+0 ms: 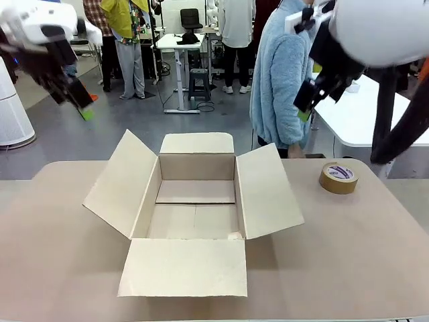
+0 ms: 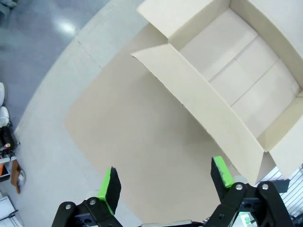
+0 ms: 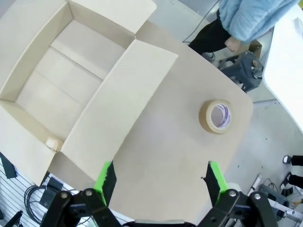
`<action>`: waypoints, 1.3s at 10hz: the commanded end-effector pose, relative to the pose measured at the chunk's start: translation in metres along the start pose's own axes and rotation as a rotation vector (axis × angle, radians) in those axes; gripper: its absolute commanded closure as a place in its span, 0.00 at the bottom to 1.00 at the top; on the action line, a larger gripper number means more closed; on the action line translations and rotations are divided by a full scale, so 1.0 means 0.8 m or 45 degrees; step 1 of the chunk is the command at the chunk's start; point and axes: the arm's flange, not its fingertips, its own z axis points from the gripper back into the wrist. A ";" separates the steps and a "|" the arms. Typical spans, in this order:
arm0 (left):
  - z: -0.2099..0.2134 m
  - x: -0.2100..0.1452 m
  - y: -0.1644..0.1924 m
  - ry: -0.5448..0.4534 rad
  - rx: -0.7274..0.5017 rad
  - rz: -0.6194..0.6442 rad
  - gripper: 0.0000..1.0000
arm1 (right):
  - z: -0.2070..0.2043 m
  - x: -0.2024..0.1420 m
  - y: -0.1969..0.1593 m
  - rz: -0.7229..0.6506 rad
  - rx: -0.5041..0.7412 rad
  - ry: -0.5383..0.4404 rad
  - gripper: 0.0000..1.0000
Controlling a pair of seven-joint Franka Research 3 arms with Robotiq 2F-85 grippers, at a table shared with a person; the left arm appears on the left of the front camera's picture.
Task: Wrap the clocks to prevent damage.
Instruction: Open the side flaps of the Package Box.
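Found left gripper (image 2: 164,177) and right gripper (image 3: 159,175) high over table (image 1: 348,255), jaws apart, empty. Saw cardboard box (image 1: 198,166) open mid-table, tape roll (image 1: 338,177) nr far right corner. Risk, prob.: snagging a splayed flap (image 1: 268,191) on descent, shoving box askew. Couldn't place the clocks, nor heading/long axis. Noted whitish lump (image 3: 53,143) in box's near right corner, too small to ID.

Beige table (image 1: 348,255) carries an open cardboard box (image 1: 194,221) and tape roll (image 1: 338,178).
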 end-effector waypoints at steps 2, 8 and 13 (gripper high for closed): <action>0.000 0.000 0.000 0.000 0.000 0.000 0.00 | 0.000 0.000 0.000 0.000 0.000 0.000 0.00; -0.005 -0.006 0.020 -0.051 -0.196 -0.166 0.00 | -0.003 -0.031 -0.005 0.516 0.419 -0.246 0.00; -0.024 -0.068 0.112 -0.472 -0.734 -0.454 0.00 | -0.058 -0.091 -0.133 0.516 0.805 -0.698 0.00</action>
